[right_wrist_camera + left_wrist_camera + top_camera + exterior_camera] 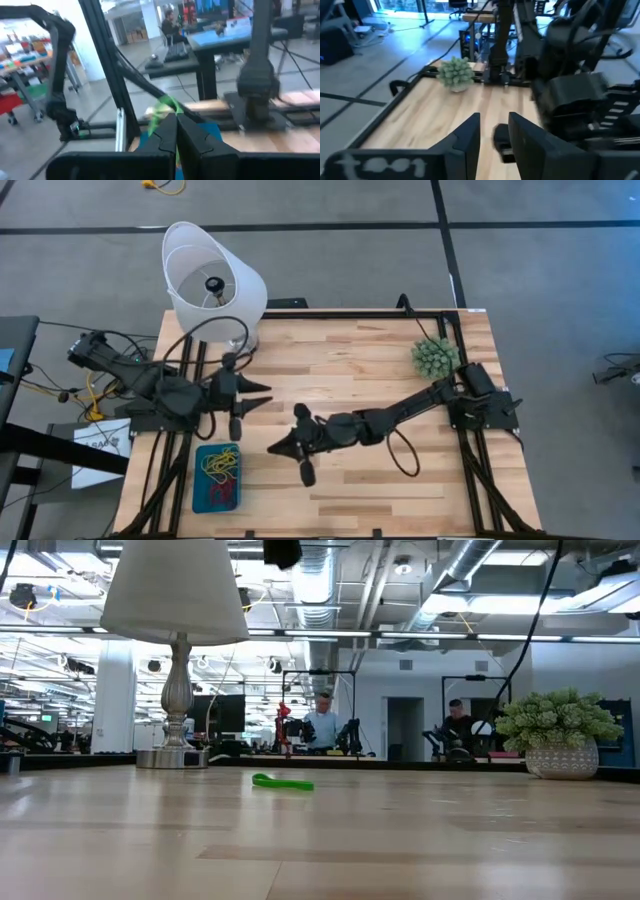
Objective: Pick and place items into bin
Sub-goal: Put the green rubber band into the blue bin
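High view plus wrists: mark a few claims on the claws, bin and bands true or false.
1. The right claw is shut on a green band. True.
2. The bin is empty. False: several bands lie in it.
3. The left claw grips a band. False: it is open, with nothing between its fingers.
4. A loose green band lies on the table. True.
5. The plant stands beside the bin. False: it stands near the right arm's base.
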### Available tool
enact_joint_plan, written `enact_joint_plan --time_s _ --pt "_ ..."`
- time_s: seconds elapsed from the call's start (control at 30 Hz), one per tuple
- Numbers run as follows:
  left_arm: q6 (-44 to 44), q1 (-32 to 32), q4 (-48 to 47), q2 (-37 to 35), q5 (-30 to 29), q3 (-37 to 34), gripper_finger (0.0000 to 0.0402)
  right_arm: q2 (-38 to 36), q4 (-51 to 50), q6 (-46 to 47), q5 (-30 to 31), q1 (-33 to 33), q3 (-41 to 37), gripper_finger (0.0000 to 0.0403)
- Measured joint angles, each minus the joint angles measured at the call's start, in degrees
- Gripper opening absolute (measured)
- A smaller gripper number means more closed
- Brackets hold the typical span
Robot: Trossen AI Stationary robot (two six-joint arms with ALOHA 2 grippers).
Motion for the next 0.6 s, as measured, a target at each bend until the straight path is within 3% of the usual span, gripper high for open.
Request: enact_joint_plan --time_s 0.1,0.3,0.6 --pt "1.56 0.00 -0.17 -0.21 -1.69 0.06 0.0092 3.33 -0.10 -0.01 -0.10 -0.09 3.30 0.0000" --pt "4.46 0.00 -0.21 -0.39 -4.07 0.06 0.0092 17.27 -0.61 -0.29 -2.84 -0.29 18.11 0.0000" --pt "4.77 0.00 -2.35 -0.50 -3.83 0.06 0.0092 32.66 -13.92 -3.42 -3.01 -2.85 42.18 0.0000"
